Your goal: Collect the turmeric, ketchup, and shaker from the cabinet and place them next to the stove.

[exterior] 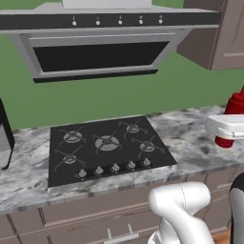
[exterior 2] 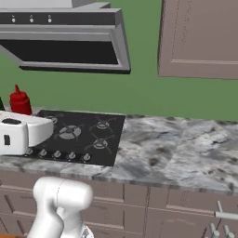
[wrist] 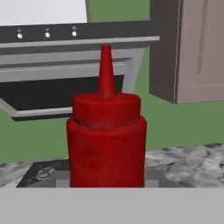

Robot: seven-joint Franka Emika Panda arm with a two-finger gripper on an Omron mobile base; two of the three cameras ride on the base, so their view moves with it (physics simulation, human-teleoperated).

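Note:
My gripper (exterior: 230, 127) is shut on the ketchup (exterior: 236, 104), a red squeeze bottle with a pointed nozzle, held upright. The white hand crosses the bottle's middle, so its fingers are hidden. In the hand view the ketchup (wrist: 107, 140) stands close up at the centre. From the right base view the ketchup (exterior 2: 19, 102) pokes up behind the hand. The black five-burner stove (exterior: 107, 145) (exterior 2: 83, 132) lies in the marble counter, left of the bottle in the left base view; a corner of the stove (wrist: 43, 173) shows behind the bottle. The turmeric, shaker and cabinet are out of view.
A steel range hood (exterior: 95, 52) hangs over the stove. Taupe wall cupboards (exterior 2: 200, 39) hang right of it. Bare marble counter (exterior 2: 176, 144) stretches right of the stove. A dark appliance (exterior: 5, 138) stands at the counter's left end. Drawers with silver handles (exterior 2: 223, 216) run below.

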